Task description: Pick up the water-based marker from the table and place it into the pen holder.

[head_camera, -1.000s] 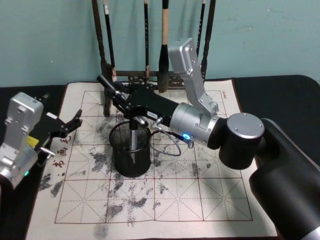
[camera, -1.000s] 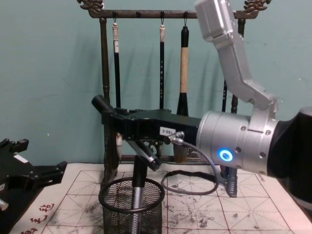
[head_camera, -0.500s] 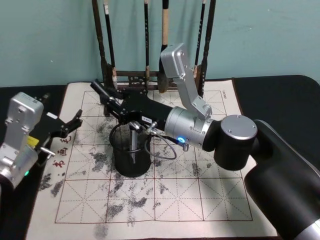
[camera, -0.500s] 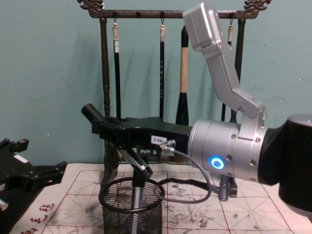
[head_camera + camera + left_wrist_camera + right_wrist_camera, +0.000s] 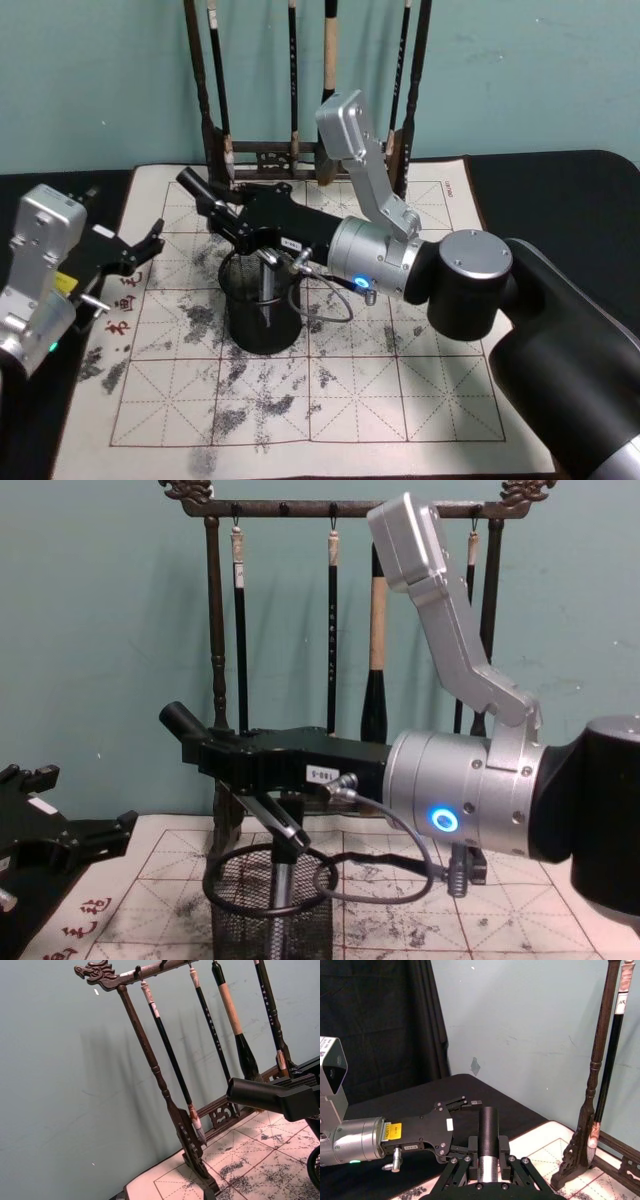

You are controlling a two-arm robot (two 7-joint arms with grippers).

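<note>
Right gripper [image 5: 268, 262] sits lower and further left than 0.5 s ago, over the pen holder [image 5: 262, 312], fingers clamped on the water-based marker [image 5: 280, 892], which slants, its lower end just above the mesh cup. Left gripper [image 5: 148, 243] unchanged, fingers spread, parked well left.

right end effector [image 5: 275, 825] shifted left, marker [image 5: 281, 885] still above pen holder [image 5: 235, 910]

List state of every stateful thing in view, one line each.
Marker: slanted, lower end just above the cup, top between the right gripper's fingers.
Cup: upright on the paper mat.
Right gripper: over the cup; it still clamps the marker.
Left gripper: open, holding nothing, at the mat's left edge.
Brushes: hanging on the rack behind.
</note>
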